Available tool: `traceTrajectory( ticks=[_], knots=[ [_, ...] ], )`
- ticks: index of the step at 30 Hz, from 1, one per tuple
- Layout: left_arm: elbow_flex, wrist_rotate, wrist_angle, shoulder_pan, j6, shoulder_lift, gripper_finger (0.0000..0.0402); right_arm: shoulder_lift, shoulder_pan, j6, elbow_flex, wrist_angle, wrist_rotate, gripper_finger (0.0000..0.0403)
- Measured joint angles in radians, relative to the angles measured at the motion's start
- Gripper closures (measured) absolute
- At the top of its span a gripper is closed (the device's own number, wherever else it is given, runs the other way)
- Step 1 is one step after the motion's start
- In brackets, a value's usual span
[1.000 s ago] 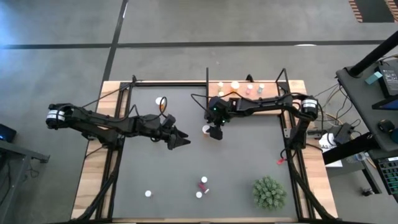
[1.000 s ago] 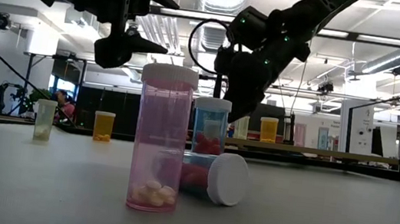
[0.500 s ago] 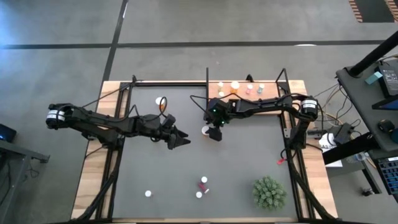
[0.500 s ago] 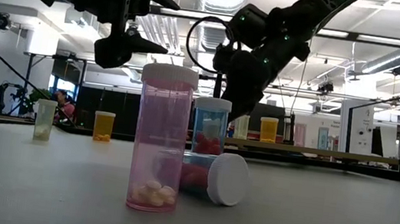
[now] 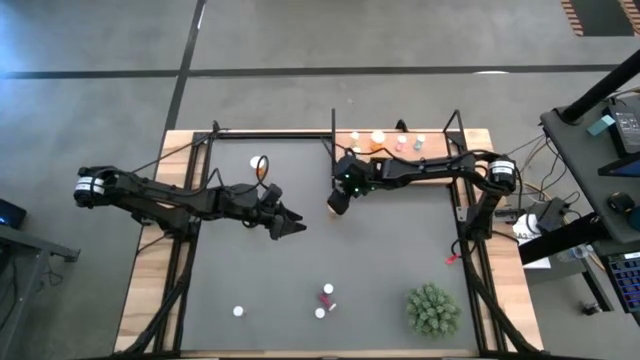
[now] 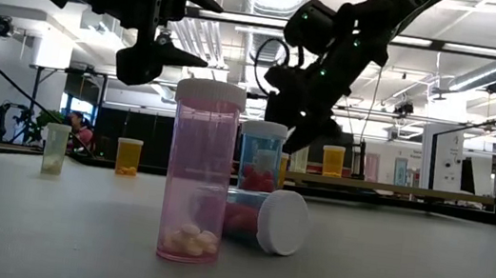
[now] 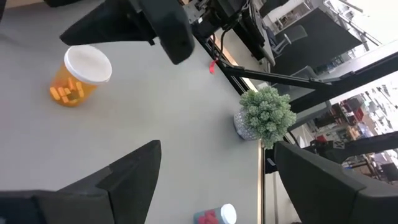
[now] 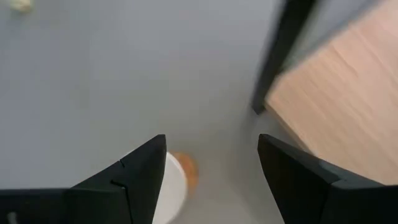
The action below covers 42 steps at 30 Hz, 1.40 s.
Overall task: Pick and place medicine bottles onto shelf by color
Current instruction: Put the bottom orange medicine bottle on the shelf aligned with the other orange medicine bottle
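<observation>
A small orange medicine bottle with a white cap [image 7: 78, 76] stands on the dark mat near the shelf [image 5: 440, 146]. Several bottles [image 5: 378, 137] stand on that board. My right gripper [image 5: 338, 200] hovers open just over the orange bottle, which shows between its fingers, close to one of them [image 8: 177, 179]. The left wrist view shows a gap between fingers and bottle. My left gripper [image 5: 290, 222] waits open above mid-mat, pointing at the right one. A second orange bottle [image 5: 259, 163] stands at the far side of the mat.
Pink [image 6: 200, 171] and blue [image 6: 261, 155] bottles stand near the front edge, with one lying on its side [image 6: 261, 220]. Another white-capped bottle [image 5: 238, 311] stands to their left. A green spiky plant [image 5: 432, 310] sits at the front right. Black frame posts [image 5: 333, 135] edge the shelf.
My right gripper has rolled about its own axis and its fingertips have swung a little toward the far left, over the orange bottle. The bottle has stayed where it was on the mat.
</observation>
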Motion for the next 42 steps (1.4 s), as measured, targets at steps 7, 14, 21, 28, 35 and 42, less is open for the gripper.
traceTrajectory(
  ticks=[7,14,21,28,35,42],
  knots=[
    [0.000,-0.009,0.000,0.000,0.000,0.000,0.0104,0.005,0.038,0.109,-0.009,0.007,0.015,0.0156],
    [0.000,-0.022,0.000,0.000,0.000,0.000,0.0104,0.002,0.047,0.177,0.001,0.013,0.061,0.0156],
    [0.000,-0.022,0.000,0.000,0.000,0.000,0.0104,0.003,0.050,0.259,-0.003,0.013,-0.016,0.0156],
    [0.000,-0.022,0.000,0.000,0.000,0.000,0.0104,0.009,0.054,0.279,-0.003,0.013,-0.019,0.0156],
    [0.000,-0.022,0.000,0.000,0.000,0.000,0.0104,0.011,0.086,0.281,-0.009,0.019,-0.019,0.0156],
    [0.000,-0.022,0.000,0.000,0.000,0.000,0.0104,0.011,0.089,0.267,-0.022,0.023,0.032,0.0156]
  ],
)
